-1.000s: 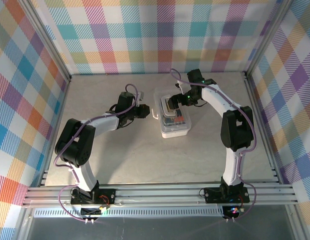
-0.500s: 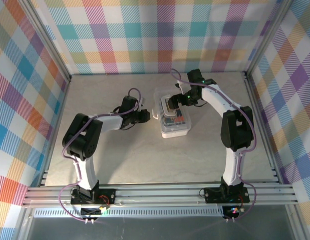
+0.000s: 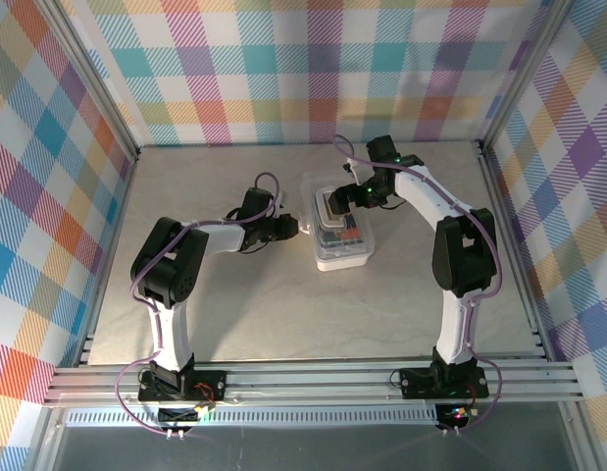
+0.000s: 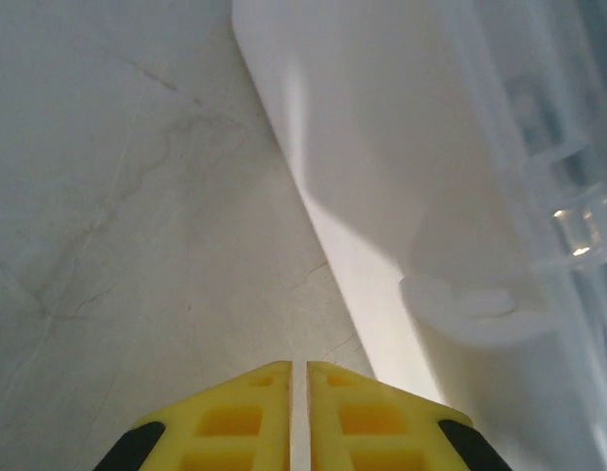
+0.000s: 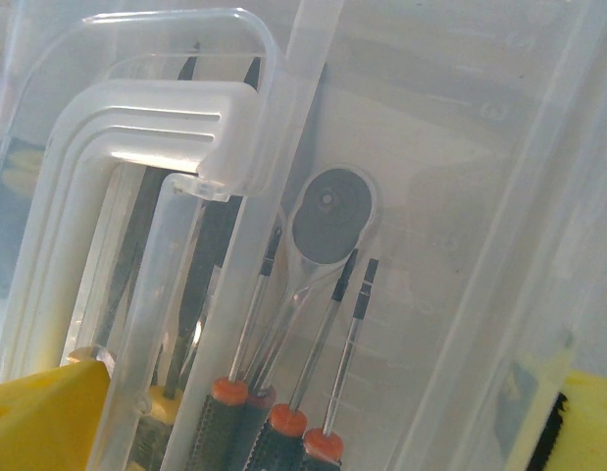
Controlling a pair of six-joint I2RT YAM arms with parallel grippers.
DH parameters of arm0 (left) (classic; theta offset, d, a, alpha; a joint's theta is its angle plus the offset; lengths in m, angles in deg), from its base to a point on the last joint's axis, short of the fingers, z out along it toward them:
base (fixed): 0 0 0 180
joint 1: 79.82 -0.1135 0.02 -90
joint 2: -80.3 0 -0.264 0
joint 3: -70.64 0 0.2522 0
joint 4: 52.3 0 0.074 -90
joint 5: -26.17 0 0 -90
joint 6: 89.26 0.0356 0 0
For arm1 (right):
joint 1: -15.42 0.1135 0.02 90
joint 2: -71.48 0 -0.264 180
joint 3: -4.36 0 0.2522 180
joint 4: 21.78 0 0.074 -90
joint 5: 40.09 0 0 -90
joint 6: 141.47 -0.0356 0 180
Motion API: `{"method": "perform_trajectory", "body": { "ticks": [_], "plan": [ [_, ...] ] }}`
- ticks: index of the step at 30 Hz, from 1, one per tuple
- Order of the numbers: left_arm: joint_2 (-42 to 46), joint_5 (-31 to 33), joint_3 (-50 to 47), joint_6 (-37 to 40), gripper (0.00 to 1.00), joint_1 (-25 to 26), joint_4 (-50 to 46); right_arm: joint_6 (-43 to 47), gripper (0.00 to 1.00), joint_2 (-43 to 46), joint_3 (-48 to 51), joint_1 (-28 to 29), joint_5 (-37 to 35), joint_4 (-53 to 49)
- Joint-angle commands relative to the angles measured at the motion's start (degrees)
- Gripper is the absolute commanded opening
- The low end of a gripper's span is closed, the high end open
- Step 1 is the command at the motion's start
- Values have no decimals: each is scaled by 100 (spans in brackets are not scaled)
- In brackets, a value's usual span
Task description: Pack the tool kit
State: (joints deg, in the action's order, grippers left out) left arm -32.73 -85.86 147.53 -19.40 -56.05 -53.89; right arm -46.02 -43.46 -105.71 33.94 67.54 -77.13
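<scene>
Top external: left end effector [image 3: 299,227] nearer case [image 3: 344,259].

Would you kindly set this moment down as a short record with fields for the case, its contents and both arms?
Case: translucent white case, lid handle on top
Contents: red-and-black screwdrivers seen through the plastic
Left arm: left gripper, fingers closed on nothing, low beside the case's left wall
Right arm: right gripper, fingers wide apart above the case's far end
</scene>
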Motion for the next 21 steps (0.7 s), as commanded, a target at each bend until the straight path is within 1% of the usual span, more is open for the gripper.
{"method": "perform_trajectory", "body": {
  "ticks": [1, 21],
  "plan": [
    [-39, -153, 240, -41, 12, 51, 76, 252, 99, -44, 56, 32, 284, -579],
    [75, -206, 441, -24, 12, 117, -81, 263, 99, -82, -37, 33, 294, -642]
  ]
}}
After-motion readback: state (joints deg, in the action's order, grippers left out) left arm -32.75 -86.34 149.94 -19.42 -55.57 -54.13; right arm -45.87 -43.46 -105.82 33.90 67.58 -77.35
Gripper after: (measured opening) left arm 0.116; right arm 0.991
